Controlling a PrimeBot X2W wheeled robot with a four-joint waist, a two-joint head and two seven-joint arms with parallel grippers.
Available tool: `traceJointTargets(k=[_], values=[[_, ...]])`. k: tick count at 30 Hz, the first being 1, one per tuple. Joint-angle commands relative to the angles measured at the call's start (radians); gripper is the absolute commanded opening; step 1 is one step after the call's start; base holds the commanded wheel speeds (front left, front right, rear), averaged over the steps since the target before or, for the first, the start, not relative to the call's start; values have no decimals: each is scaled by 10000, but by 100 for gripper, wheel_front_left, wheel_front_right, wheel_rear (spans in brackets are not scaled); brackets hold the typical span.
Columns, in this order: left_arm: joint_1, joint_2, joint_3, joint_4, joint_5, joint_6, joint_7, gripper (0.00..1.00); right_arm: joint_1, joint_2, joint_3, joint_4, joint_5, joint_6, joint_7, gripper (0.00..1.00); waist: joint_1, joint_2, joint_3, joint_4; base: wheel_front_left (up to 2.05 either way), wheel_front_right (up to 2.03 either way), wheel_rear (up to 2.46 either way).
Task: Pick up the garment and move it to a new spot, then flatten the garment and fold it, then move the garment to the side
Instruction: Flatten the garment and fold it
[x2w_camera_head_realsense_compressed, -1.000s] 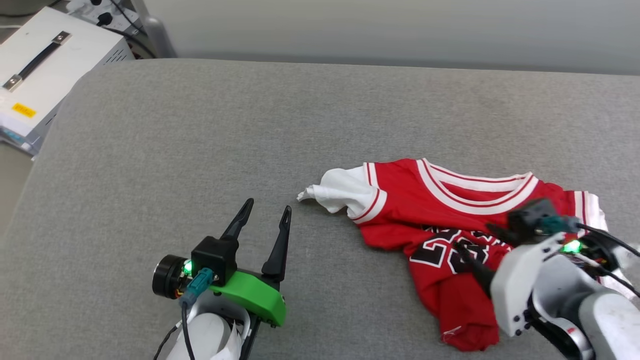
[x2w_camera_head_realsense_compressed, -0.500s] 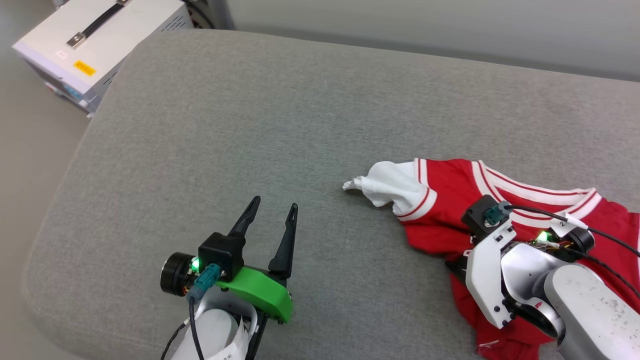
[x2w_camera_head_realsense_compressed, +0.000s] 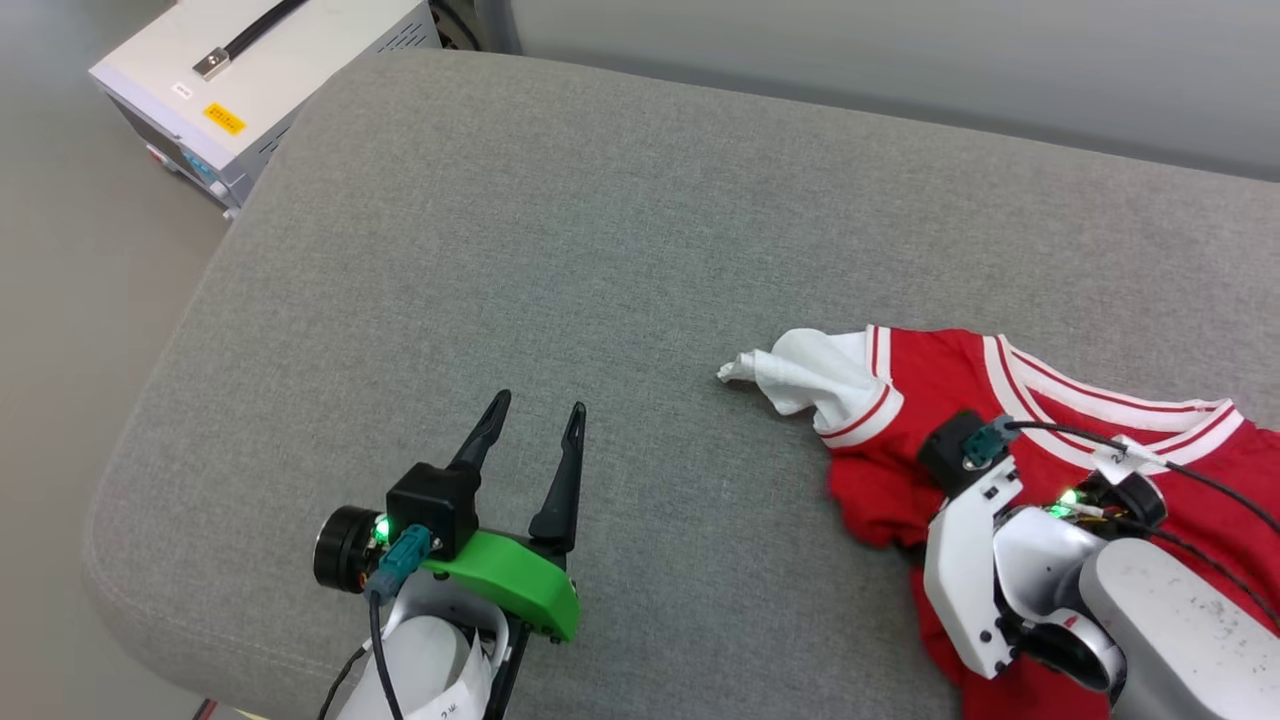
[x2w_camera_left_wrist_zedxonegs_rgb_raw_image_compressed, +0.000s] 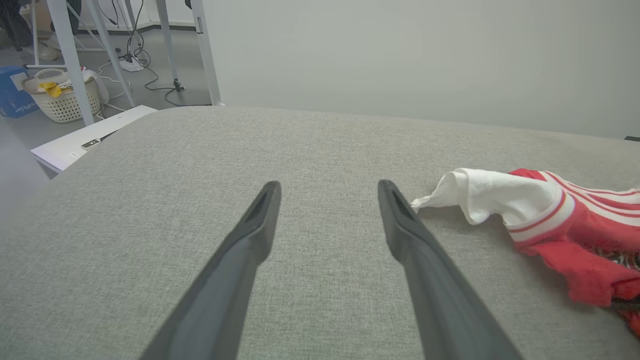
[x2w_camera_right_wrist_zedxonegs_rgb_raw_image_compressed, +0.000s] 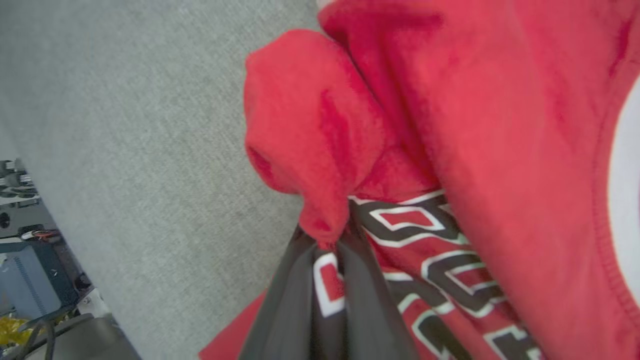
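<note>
Here the right tool (x2w_camera_right_wrist_zedxonegs_rgb_raw_image_compressed: 327, 242) pinches a garment (x2w_camera_head_realsense_compressed: 925, 395) fold, tips buried; left tool (x2w_camera_head_realsense_compressed: 537, 410) gapes wide.

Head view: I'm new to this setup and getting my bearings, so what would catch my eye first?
The red jersey with a white sleeve, crumpled at the right of the grey cushion. The right gripper pinches a red fold of it beside the black lettering, in the right wrist view. The left gripper is open over the cushion at lower left.

Garment (x2w_camera_head_realsense_compressed: 930, 370) on cushion (x2w_camera_head_realsense_compressed: 600, 250), R side; L gripper (x2w_camera_head_realsense_compressed: 537, 405) well left; box (x2w_camera_head_realsense_compressed: 260, 60) off far-L corner.
</note>
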Motion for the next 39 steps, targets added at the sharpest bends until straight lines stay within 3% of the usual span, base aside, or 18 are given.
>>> traceJointTargets(k=[1,13,23,24,28,33,39], values=[[80,-25,64,41,31,-61,-58,100,240,15,208,-193,225,4,5,0,0,107,-227,-172,0,0,0],[372,85,148,139,86,-101,-58,100,1166,-185,1301,-2054,1337,4,977,0,0,107,-968,-696,0,0,0],[507,200,187,209,66,-75,-58,100,1688,-126,1783,-2528,1757,4,982,0,0,107,-1098,-1132,0,0,0],[507,208,185,215,65,-74,-58,100,1654,-112,1716,-2547,1690,4,815,100,0,107,-1097,-1180,0,0,0],[500,251,202,260,43,-60,-58,100,1506,72,1041,-2527,1595,4,-98,100,0,107,-1147,-1445,0,0,0],[452,327,293,242,6,-20,-59,100,1336,224,-707,-2588,1123,4,-1658,100,0,107,-1217,-1814,0,0,0],[372,382,479,96,-63,11,-59,100,1556,248,-3333,-2330,-591,4,-3662,100,0,107,-1210,-2233,0,0,0]])
